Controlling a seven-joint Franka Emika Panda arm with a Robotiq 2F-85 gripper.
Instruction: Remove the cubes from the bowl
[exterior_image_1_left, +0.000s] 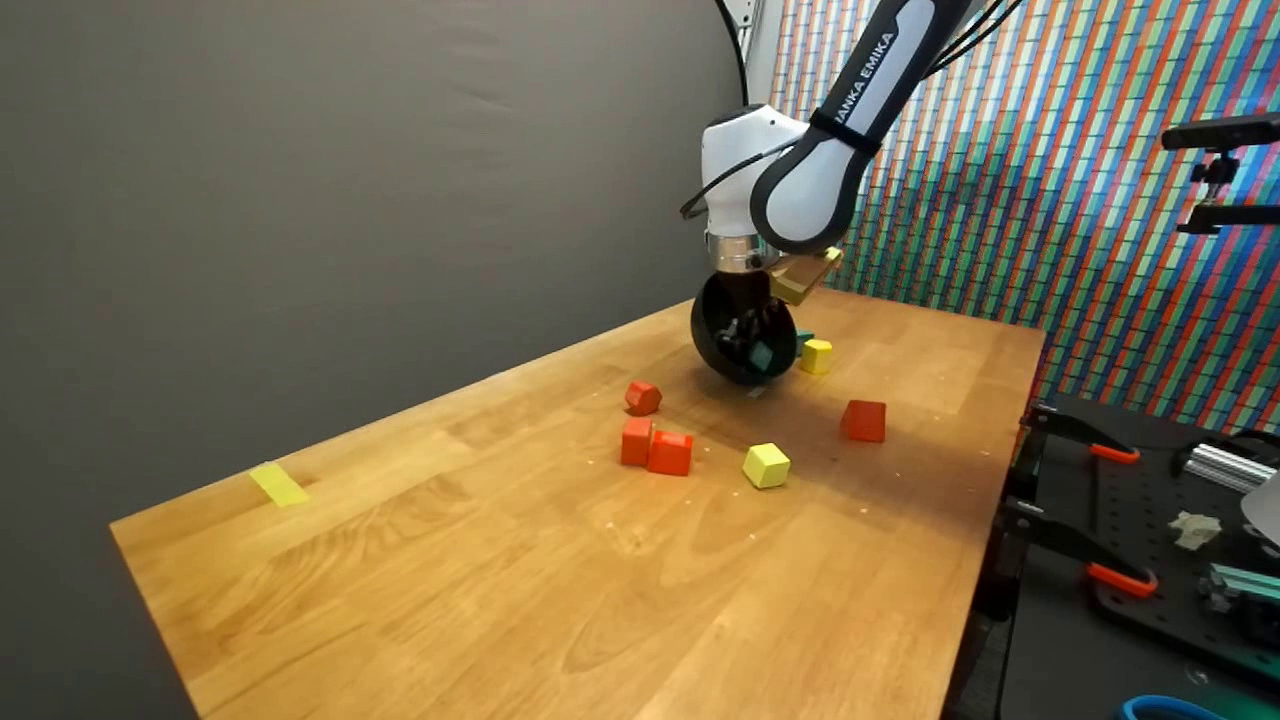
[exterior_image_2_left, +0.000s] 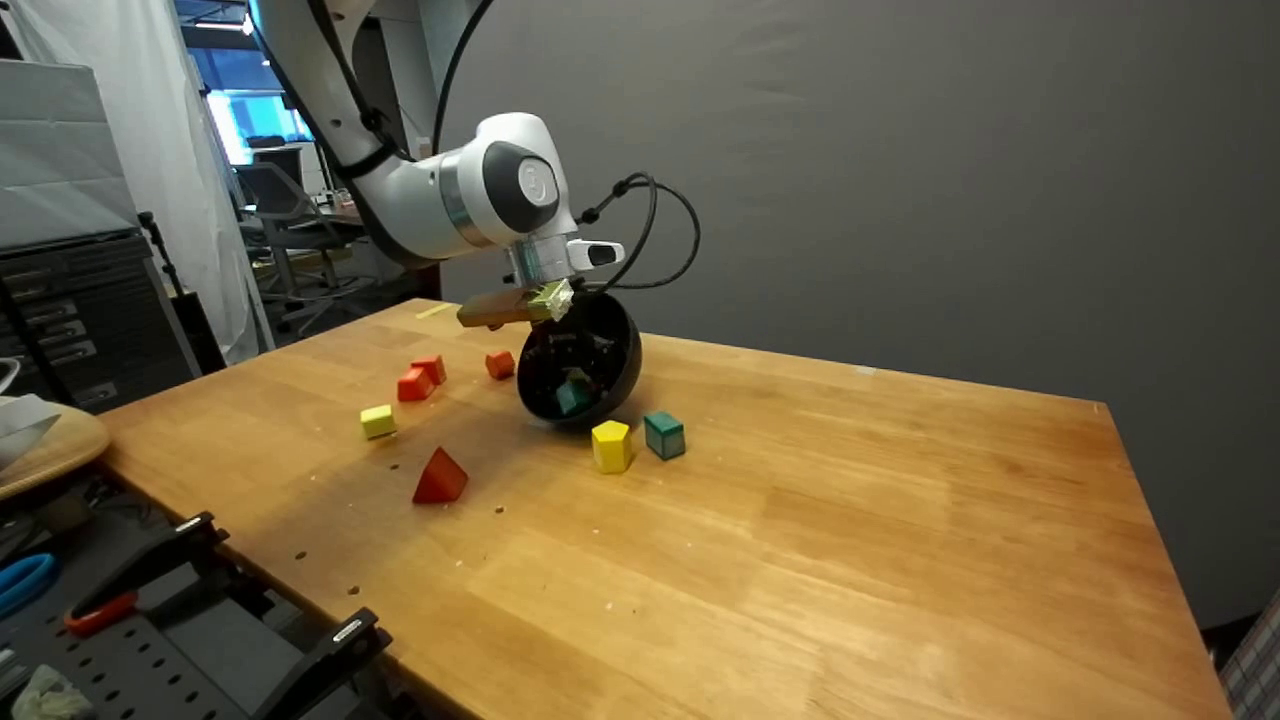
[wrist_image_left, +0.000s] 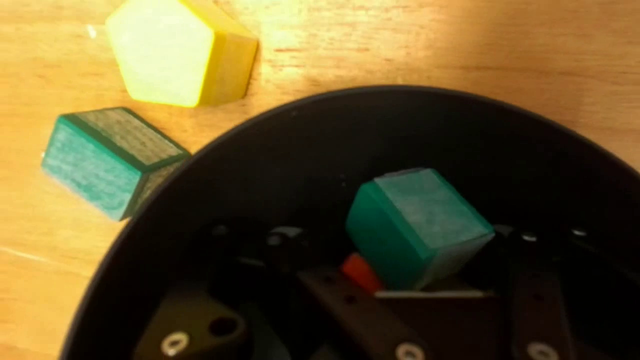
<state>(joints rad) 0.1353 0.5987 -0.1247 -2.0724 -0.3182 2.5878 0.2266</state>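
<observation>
The black bowl (exterior_image_1_left: 738, 372) is tilted on its side, its mouth facing sideways, as both exterior views show. My gripper (wrist_image_left: 395, 234) reaches down inside it, dark against the dark wall. In the wrist view its fingers stand apart on either side of a green cube (wrist_image_left: 420, 225), with a gap on the left; contact on the right is hard to tell. A bit of a red cube (wrist_image_left: 361, 272) peeks out behind the green one, mostly hidden. Outside the bowl lie a green block (exterior_image_2_left: 664, 436), a yellow pentagonal block (exterior_image_2_left: 611, 447), a yellow-green cube (exterior_image_1_left: 766, 466) and several red blocks (exterior_image_1_left: 670, 453).
A red pyramid-like block (exterior_image_2_left: 440, 478) lies toward the table's side. A strip of yellow tape (exterior_image_1_left: 279, 484) is near the far end. Black clamps (exterior_image_1_left: 1085, 432) grip a dark side bench beyond the table edge. A grey wall (exterior_image_2_left: 900, 200) runs behind the table.
</observation>
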